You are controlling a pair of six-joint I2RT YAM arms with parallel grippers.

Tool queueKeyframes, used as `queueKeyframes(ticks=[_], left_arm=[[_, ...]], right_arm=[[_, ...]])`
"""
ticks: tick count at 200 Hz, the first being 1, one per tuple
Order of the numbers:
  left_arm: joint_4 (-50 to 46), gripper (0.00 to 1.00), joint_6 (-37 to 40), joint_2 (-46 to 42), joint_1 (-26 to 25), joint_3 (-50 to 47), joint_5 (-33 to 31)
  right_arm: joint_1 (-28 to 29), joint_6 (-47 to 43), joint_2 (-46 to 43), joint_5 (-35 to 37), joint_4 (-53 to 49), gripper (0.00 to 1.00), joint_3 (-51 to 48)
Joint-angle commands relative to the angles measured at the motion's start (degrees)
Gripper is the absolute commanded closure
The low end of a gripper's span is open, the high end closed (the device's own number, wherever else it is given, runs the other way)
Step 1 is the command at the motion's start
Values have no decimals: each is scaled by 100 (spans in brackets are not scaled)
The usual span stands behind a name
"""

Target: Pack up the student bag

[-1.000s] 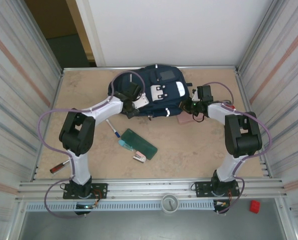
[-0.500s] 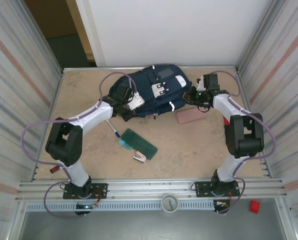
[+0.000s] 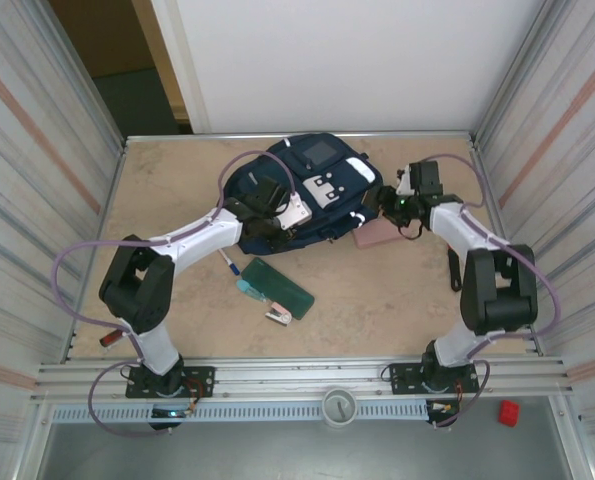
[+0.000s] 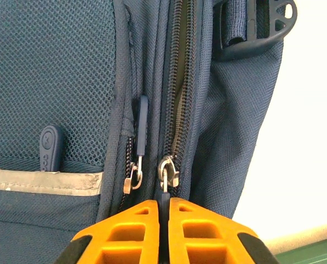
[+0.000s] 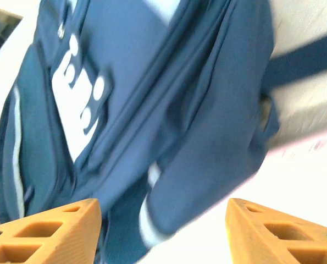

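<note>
bag = large navy blue fabric backpack (image 3: 312, 190): white patches on the front, thin pale stripe, fine mesh weave close up, silver zip sliders (image 4: 166, 169). pink flat block (image 3: 377, 233) at its right side. dark green flat case (image 3: 282, 285) mid-table, teal piece (image 3: 249, 289) beside it. red marker (image 3: 115, 337) at the left edge. tan speckled table (image 3: 397, 300). left gripper (image 4: 163, 212) and right gripper (image 5: 163, 212): orange fingers. arms white/black, purple cables.

Blur smears the student bag (image 5: 152, 110) in the right wrist view, while in the left wrist view the bottom edge cuts off the left pincer (image 4: 164, 212), and the end of the zipper pull (image 4: 165, 184) is hidden between its fingers.
</note>
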Motion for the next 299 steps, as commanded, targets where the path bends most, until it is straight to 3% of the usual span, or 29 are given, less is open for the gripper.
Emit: queueKeyframes(ticks=[1,42,97,111,138,155,250,299], left_arm=[[293,100,-98,-22,-3,159,262],[254,100,-24,-34,30,35,323],[249,100,-105,154,156,-24,584],[282,100,-159,259,193,-2,714],[235,100,-283,381,319,63,763],[195,100,-348,294,426,55,698],[-315,100,113,-51,740,298,-99],[-607,100,649,-31,692,492,357]], right_arm=[[632,708,-426,-127,588,36,-612],[1611,1337,-17,483,1369,34,-849],[1713,1897,815,683,2266,44,-654],[1713,2045,986,601,2558,53,-625],[1714,2138,1088,574,2712,87,-614],[1665,2073,1001,672,2658,100,-688],[1563,767,138,1465,1451,100,-611],[1515,472,152,1312,1170,100,-415]])
